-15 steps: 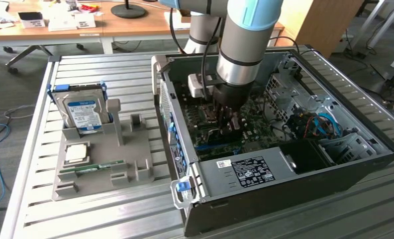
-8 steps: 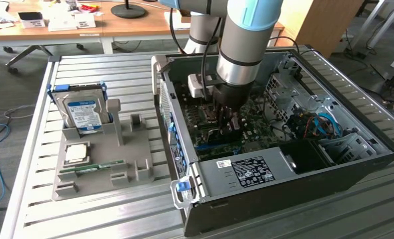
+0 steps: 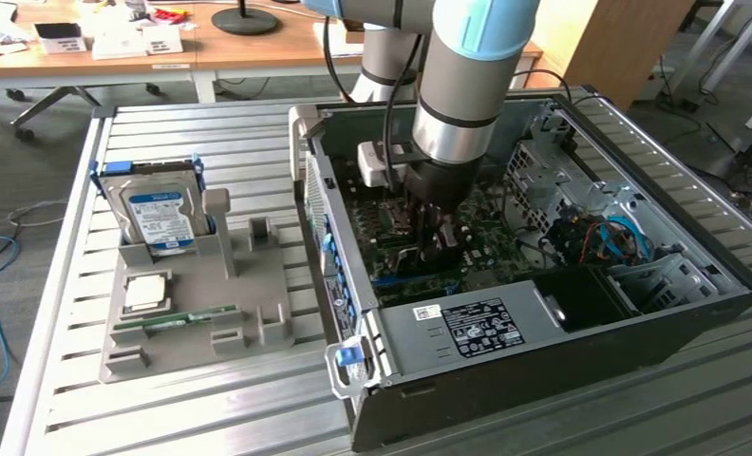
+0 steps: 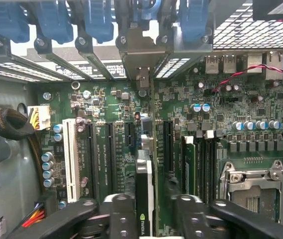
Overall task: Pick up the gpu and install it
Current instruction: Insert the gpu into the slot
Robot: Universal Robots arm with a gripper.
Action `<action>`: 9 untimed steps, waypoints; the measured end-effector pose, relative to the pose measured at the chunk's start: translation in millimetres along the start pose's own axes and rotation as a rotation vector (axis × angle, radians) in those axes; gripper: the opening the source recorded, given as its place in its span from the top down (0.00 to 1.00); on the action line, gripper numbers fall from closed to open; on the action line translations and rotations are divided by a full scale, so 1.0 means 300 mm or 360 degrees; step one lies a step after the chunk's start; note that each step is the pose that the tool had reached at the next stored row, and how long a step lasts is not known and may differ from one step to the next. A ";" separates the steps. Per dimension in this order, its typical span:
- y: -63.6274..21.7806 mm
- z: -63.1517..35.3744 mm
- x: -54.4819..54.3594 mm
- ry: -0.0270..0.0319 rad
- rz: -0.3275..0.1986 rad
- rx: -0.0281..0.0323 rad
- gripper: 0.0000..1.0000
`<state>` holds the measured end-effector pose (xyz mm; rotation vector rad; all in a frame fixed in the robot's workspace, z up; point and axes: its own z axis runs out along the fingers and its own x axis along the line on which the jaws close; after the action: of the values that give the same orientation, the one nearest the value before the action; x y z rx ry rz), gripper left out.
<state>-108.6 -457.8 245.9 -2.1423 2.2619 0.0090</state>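
We are seeing the gripper (image 4: 144, 211) inside the open computer case (image 3: 680, 313), grasping the gpu (image 4: 144, 189) edge-on above the green motherboard (image 4: 240, 99). The case is lying on a slatted metal table (image 3: 198, 408). Beside the case, a grey holder (image 3: 255, 294) is carrying 1 hard drive (image 3: 160, 217). Wooden desks (image 3: 262, 47) are standing behind the case.

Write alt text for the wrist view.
The gripper holds the gpu edge-on over the green motherboard inside the computer case, above its expansion slots. Blue slot latches line the case's rear edge.
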 end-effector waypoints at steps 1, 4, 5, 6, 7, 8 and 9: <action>0.000 0.000 0.000 0.00005 0.0000 -0.00003 0.61; 0.000 0.000 0.000 0.00005 0.0000 -0.00003 0.49; 0.000 0.000 0.000 0.00005 0.0000 -0.00003 0.43; 0.000 -0.001 0.000 0.00006 0.0000 -0.00003 0.43; 0.000 -0.001 0.000 0.00006 0.0000 -0.00003 0.36; 0.000 0.000 0.000 0.00005 0.0000 -0.00003 0.36; 0.000 -0.001 0.000 0.00005 0.0000 -0.00003 0.36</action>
<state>-108.6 -457.9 246.1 -2.1428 2.2620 0.0089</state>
